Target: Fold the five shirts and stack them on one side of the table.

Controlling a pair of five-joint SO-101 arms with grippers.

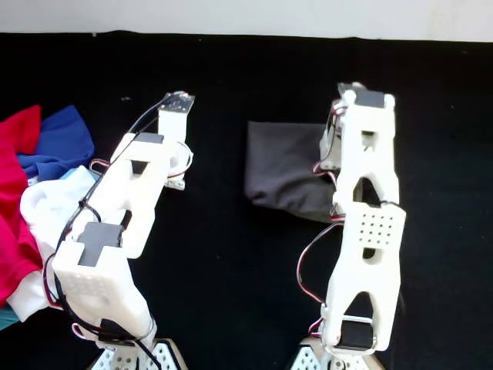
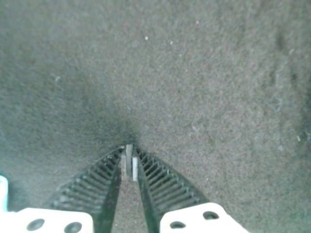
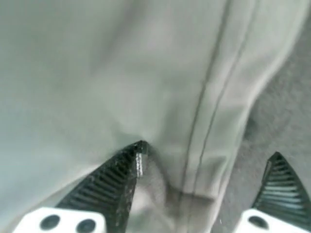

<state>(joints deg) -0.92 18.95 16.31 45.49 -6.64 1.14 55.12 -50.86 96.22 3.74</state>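
Left gripper (image 2: 129, 148): ribbed black fingers pressed together at the tips, nothing between them, pointing down at the table
Below the left gripper: bare black table cover (image 2: 194, 73), a felt-like nap with a few pale specks of lint
Right gripper (image 3: 209, 148): fingers spread wide and pinching nothing; one tip is down at the cloth of the dark shirt (image 1: 281, 166), the other hangs past the shirt's edge, above the bare cover
Under the right gripper: the dark shirt lies flat as a rough rectangle; a stitched seam (image 3: 214, 97) runs through the gap between the two fingers, and the cloth puckers slightly beside the nearer tip
Between the grippers: open black cover, with the shirt's free side reaching from the right gripper toward the left one without touching it
Left arm (image 1: 115, 208): white, red and black wires along it, stretched forward over the cover
Right arm (image 1: 366, 223): white, stretched forward, its far end above one side of the dark shirt
Beyond the left arm, far from the right gripper: a crumpled pile of a red shirt (image 1: 15, 177), a blue shirt (image 1: 62, 142) and a white shirt (image 1: 50, 204), overlapping and unfolded at the table's edge
Ahead of both grippers: the cover's far edge, then a pale wall (image 1: 246, 15)
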